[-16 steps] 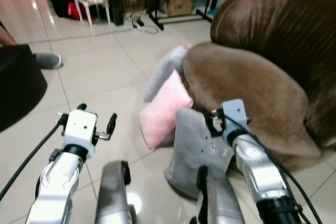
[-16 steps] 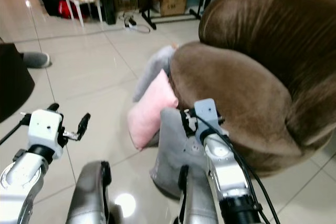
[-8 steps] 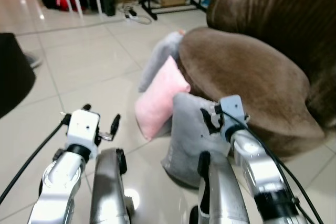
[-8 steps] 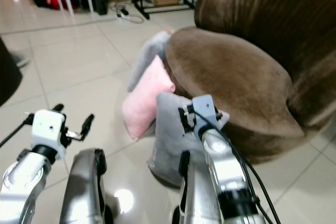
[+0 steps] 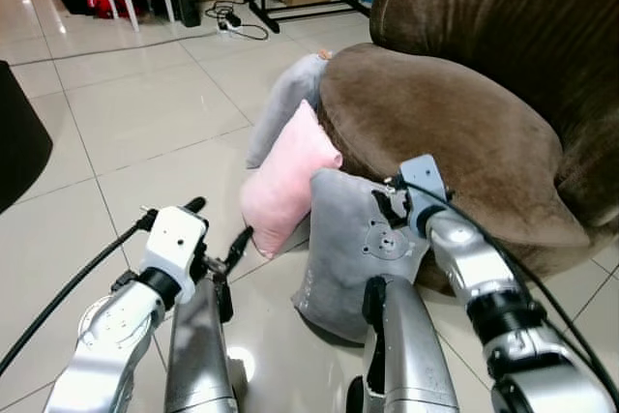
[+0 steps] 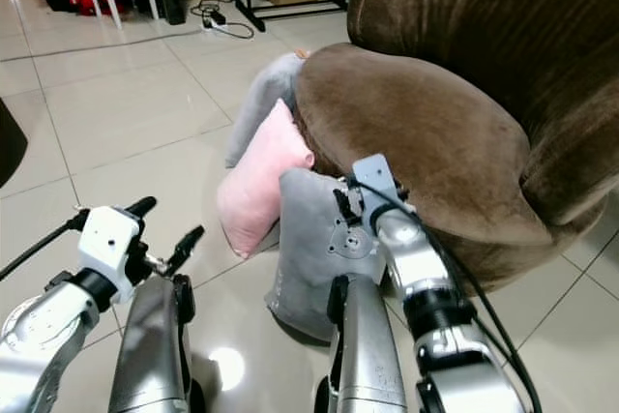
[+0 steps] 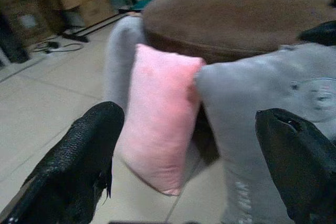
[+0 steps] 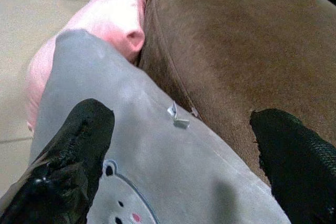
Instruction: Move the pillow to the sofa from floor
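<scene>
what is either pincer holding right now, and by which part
Nothing. The right pincer is open over the top edge of the grey bear-print pillow; the left pincer is open, short of the pink pillow.

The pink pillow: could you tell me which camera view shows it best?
The left wrist view: the pink pillow stands there whole and unobstructed, between two grey pillows, in front of the brown sofa. Both eye views show it farther off, leaning against the sofa. The right wrist view catches its upper part behind the grey pillow.

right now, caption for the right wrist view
Open right hand over the grey pillow leaning on the brown sofa.
</scene>
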Robot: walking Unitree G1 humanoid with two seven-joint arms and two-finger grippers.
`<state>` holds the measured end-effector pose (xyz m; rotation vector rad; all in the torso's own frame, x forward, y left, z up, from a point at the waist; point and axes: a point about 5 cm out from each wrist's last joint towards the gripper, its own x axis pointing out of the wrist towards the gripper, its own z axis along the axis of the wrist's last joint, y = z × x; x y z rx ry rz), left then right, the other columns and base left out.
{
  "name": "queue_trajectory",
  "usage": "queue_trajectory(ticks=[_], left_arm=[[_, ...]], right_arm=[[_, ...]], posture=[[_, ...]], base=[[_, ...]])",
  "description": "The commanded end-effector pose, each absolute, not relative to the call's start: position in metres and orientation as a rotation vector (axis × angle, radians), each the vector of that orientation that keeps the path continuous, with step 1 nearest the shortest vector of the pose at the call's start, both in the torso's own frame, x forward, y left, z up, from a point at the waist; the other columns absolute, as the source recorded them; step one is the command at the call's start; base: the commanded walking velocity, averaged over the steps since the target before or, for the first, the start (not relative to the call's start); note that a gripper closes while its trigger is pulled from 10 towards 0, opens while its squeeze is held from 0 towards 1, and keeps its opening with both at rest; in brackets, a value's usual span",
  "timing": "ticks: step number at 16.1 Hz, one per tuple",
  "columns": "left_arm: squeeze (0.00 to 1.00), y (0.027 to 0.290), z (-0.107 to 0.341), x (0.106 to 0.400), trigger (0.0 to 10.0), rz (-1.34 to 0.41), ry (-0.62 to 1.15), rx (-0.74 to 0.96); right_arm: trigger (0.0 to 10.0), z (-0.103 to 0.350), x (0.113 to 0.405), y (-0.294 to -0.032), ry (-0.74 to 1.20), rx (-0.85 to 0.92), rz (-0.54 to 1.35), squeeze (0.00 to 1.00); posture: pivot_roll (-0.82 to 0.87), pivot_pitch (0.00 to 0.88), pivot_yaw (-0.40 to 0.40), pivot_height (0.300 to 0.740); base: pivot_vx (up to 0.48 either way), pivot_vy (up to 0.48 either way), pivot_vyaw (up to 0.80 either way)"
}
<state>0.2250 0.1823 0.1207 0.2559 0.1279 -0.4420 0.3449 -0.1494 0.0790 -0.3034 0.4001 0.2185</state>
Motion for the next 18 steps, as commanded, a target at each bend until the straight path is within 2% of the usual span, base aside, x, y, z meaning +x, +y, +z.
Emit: queue_trajectory(ticks=[1,6,7,10,12,15,16,17,18], left_arm=[[0.00,0.179,0.127,0.225,10.0,-0.474,0.116,0.256],[0.00,0.177,0.140,0.210,10.0,-0.606,0.151,0.260],[0.00,0.177,0.140,0.209,10.0,-0.613,0.155,0.261],[0.00,0.180,0.148,0.195,10.0,-0.641,0.199,0.271],[0.00,0.185,0.152,0.182,10.0,-0.640,0.235,0.281],[0.00,0.191,0.158,0.171,10.0,-0.621,0.256,0.286],[0.00,0.191,0.160,0.165,10.0,-0.623,0.269,0.282],[0.00,0.190,0.160,0.162,10.0,-0.626,0.278,0.278],[0.00,0.189,0.160,0.161,10.0,-0.630,0.286,0.269]], right_arm=[[10.0,0.081,0.349,-0.148,0.395,-0.319,0.233,0.00],[10.0,0.082,0.365,-0.141,0.418,-0.370,0.203,0.00],[10.0,0.082,0.366,-0.140,0.420,-0.373,0.201,0.00],[10.0,0.075,0.365,-0.137,0.451,-0.488,0.185,0.00],[10.0,0.071,0.363,-0.139,0.465,-0.480,0.127,0.00],[10.0,0.073,0.364,-0.142,0.443,-0.458,0.060,0.00],[1.7,0.077,0.367,-0.140,0.417,-0.425,0.050,0.00],[0.0,0.079,0.368,-0.139,0.407,-0.412,0.048,0.00],[0.0,0.078,0.367,-0.138,0.408,-0.405,0.057,0.00]], posture=[[-0.01,0.023,-0.056,0.422],[0.02,0.135,-0.075,0.422],[0.02,0.135,-0.075,0.422],[0.06,0.236,-0.075,0.422],[0.08,0.280,-0.072,0.422],[0.08,0.284,-0.061,0.422],[0.07,0.273,-0.057,0.422],[0.07,0.270,-0.057,0.422],[0.07,0.262,-0.057,0.422]], base=[[0.000,0.000,0.00],[0.000,0.000,0.00],[0.000,0.000,0.00],[0.000,0.000,0.00],[0.000,0.000,0.00],[0.000,0.000,0.00],[0.000,0.000,0.00],[0.000,0.000,0.00],[0.000,0.000,0.00]])
